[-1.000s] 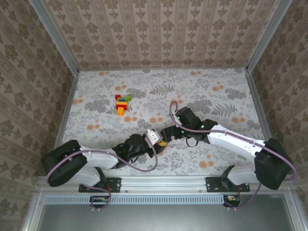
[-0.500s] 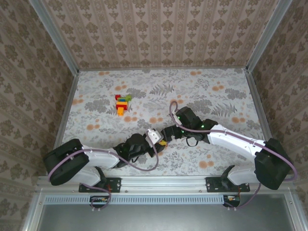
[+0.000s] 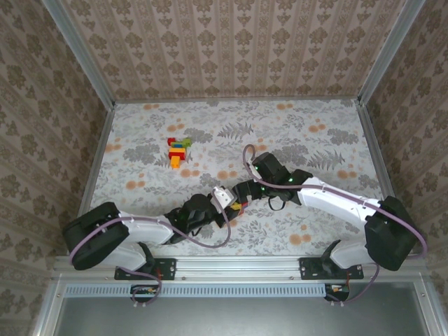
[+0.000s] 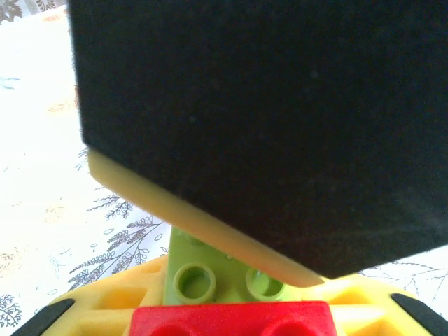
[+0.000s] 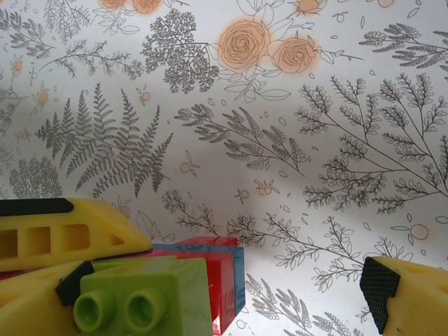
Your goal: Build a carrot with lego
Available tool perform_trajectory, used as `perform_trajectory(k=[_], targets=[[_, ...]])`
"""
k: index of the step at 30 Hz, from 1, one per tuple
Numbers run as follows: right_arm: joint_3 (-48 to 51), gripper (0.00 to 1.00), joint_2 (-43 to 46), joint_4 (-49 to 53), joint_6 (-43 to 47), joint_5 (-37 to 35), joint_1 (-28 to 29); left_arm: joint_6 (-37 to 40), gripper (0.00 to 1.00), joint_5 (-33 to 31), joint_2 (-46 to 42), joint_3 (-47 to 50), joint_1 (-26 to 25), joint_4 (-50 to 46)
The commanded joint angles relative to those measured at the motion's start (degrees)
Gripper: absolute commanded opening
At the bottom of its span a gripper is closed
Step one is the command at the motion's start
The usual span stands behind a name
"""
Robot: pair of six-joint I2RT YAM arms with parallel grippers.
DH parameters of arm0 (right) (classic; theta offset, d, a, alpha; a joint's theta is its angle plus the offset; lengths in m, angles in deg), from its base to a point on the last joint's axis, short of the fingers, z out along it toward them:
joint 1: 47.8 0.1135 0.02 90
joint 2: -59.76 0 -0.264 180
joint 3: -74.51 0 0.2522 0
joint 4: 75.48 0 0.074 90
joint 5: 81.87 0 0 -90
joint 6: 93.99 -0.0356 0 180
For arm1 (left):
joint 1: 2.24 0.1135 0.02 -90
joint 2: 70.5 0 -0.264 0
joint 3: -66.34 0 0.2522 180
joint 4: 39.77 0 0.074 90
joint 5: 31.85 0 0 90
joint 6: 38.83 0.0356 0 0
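In the top view my left gripper (image 3: 228,204) is shut on a small lego stack (image 3: 236,206) just above the table's near middle. The left wrist view shows a green studded brick (image 4: 210,269) with a red brick (image 4: 231,318) below it, held between my yellow fingers (image 4: 105,308). My right gripper (image 3: 245,193) stands open right beside it. One of its black pads (image 4: 280,119) hangs over the stack. Seen from the right wrist, the green brick (image 5: 143,297), red brick (image 5: 222,276) and blue brick (image 5: 239,273) lie between the wide jaws of the right gripper (image 5: 224,290).
A second cluster of red, yellow, green and blue lego (image 3: 178,150) sits at the far left of the floral table (image 3: 315,140). Metal rails (image 3: 98,161) and patterned walls close in the sides and back.
The right arm has shifted slightly left, bringing its open gripper closer around the stack. My left gripper holds the stack in the same place.
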Motion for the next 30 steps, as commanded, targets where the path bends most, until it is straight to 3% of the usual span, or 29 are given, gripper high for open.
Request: perform_trajectory(k=[1,22,30], targets=[[0.6,1.00,-2.5,5.3,1.7,-2.0,0.7,-0.4,0.39,1.1,-2.5,-0.4,-0.5,-2.4],[2.0,1.00,1.7,7.4,2.0,-3.3,0.9,1.4,0.38,5.8,-1.9,-1.1,-0.6,-3.6],[1.9,1.00,1.6,7.5,2.4,-2.9,1.0,0.7,0.38,2.5,-1.6,-2.0,-0.5,-6.3]])
